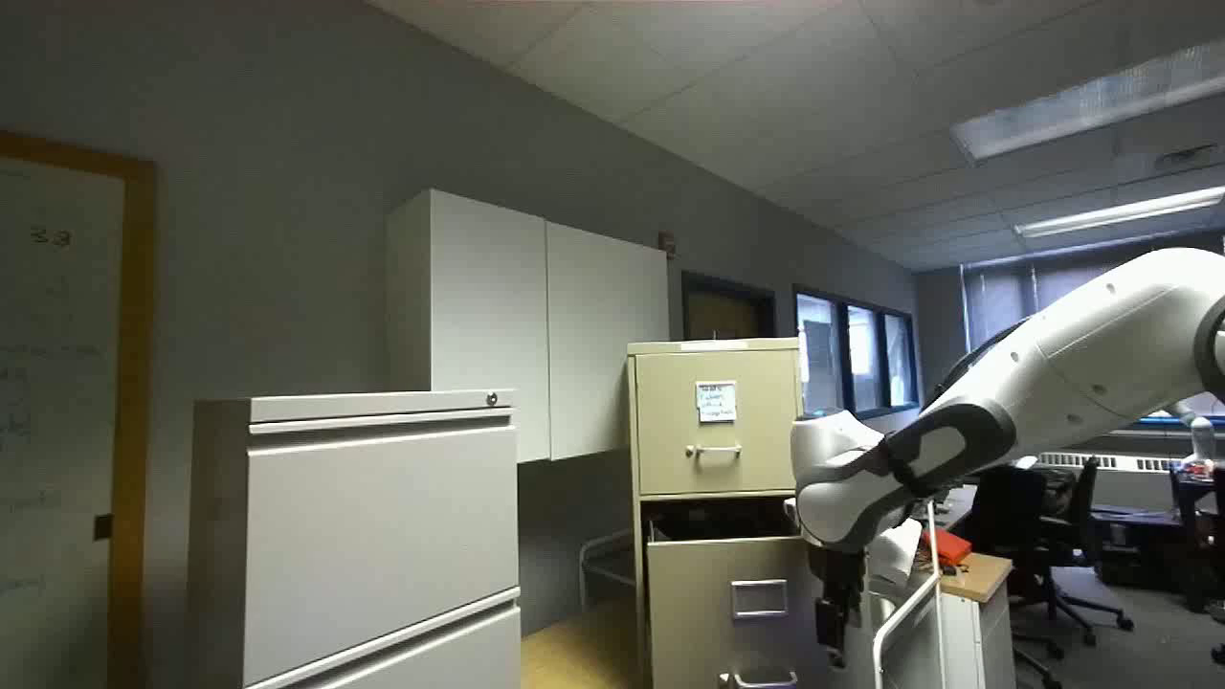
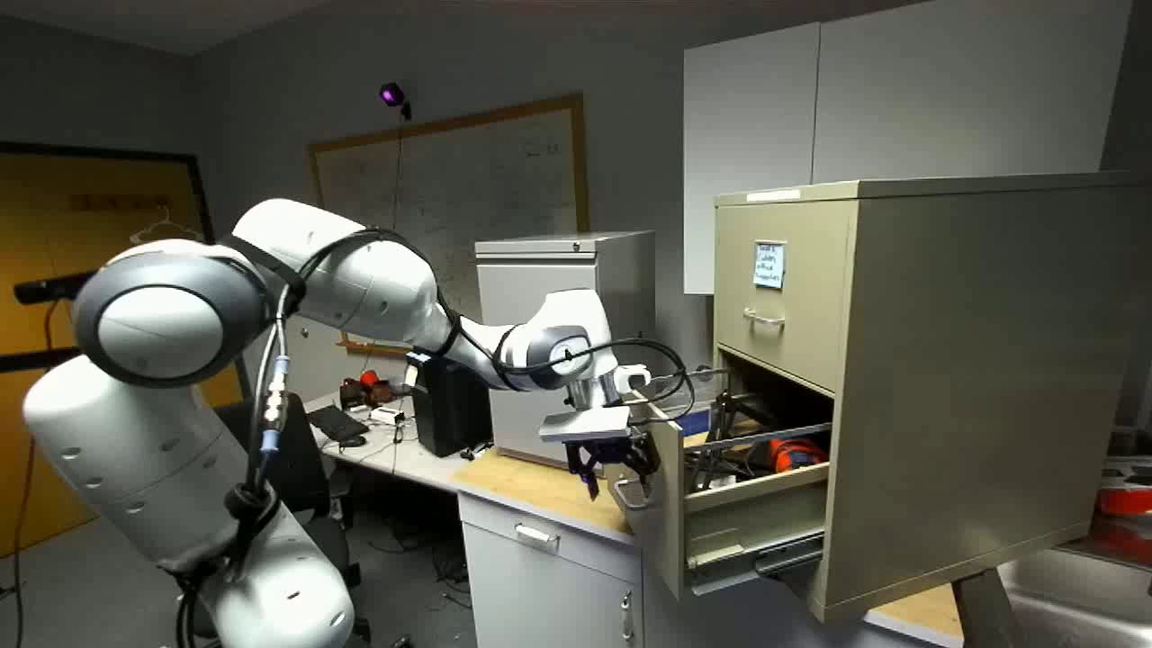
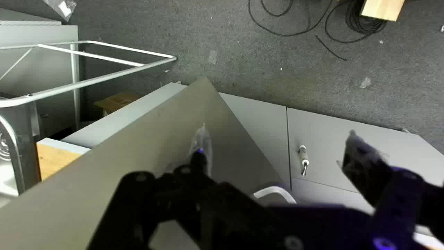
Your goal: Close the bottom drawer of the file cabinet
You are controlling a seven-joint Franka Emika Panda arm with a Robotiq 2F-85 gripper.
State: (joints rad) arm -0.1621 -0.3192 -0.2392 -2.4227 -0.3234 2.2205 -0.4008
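Observation:
The beige file cabinet [image 1: 670,459] [image 2: 972,360] carries a paper note on its upper drawer front. Its bottom drawer [image 1: 689,622] [image 2: 666,531] is pulled well out in both exterior views, with cables and an orange-red item inside. The drawer's silver handle [image 2: 630,495] also shows in the wrist view [image 3: 272,191]. My gripper [image 1: 835,636] [image 2: 619,477] [image 3: 277,131] points downward in front of the drawer front, near the handle. Its fingers are wide apart with nothing between them. One finger overlaps the beige drawer surface in the wrist view; whether it touches cannot be told.
A light-grey cabinet [image 1: 383,536] [image 2: 540,288] stands beside the file cabinet on a wooden counter [image 2: 549,495]. A white metal rail [image 1: 904,612] [image 3: 104,80] stands on the other side. White cupboards [image 1: 488,316] hang on the wall. A sink [image 2: 1071,603] lies behind the file cabinet.

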